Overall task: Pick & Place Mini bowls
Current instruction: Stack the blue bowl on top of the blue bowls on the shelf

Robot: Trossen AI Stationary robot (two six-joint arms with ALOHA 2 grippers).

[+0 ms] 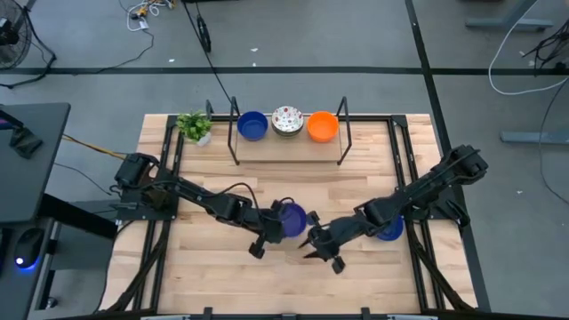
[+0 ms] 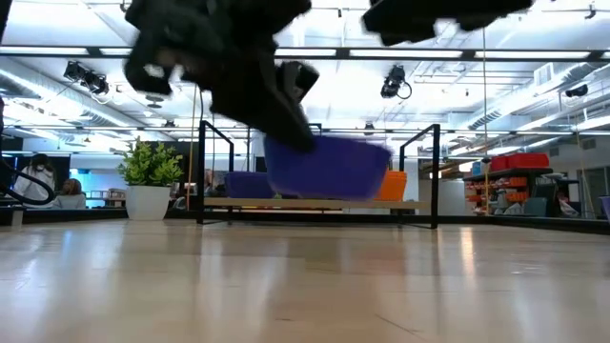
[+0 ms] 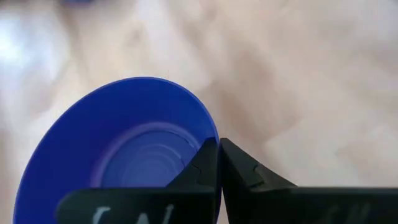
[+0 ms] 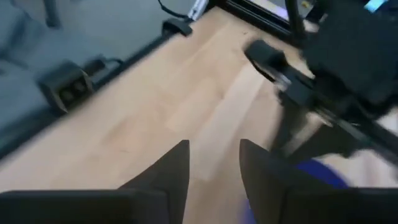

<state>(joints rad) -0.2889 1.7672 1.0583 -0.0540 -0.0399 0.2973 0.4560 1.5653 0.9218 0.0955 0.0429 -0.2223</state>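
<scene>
Seen from above, we find the left gripper (image 1: 277, 224) at the middle of the pale wooden table (image 1: 222, 280), its fingers pinched on the rim of a small round solid-blue bowl (image 1: 292, 219). In the left wrist view we see the two dark fingers (image 3: 208, 165) pressed together over the edge of this bowl (image 3: 112, 143), one inside and one outside the rim. From table height we note that the blue bowl (image 2: 329, 167) hangs tilted and clear of the table top.

The right gripper (image 1: 318, 242) sits just beside the held bowl, on its right, and we read its fingers as spread apart with nothing between them; in the right wrist view bare wood shows in the gap between its fingers (image 4: 165, 171).

A second solid-blue bowl (image 1: 389, 231) lies on the table partly under the right arm (image 1: 427, 187).

At the far side, on a low wooden shelf in a black metal frame (image 1: 342, 133), we count three stations in a row: a blue bowl (image 1: 252, 125), a white red-speckled bowl (image 1: 287, 120) that appears to top a small stack, and an orange bowl (image 1: 323, 126). A small green potted plant (image 1: 195, 126) stands just left of the frame.
</scene>
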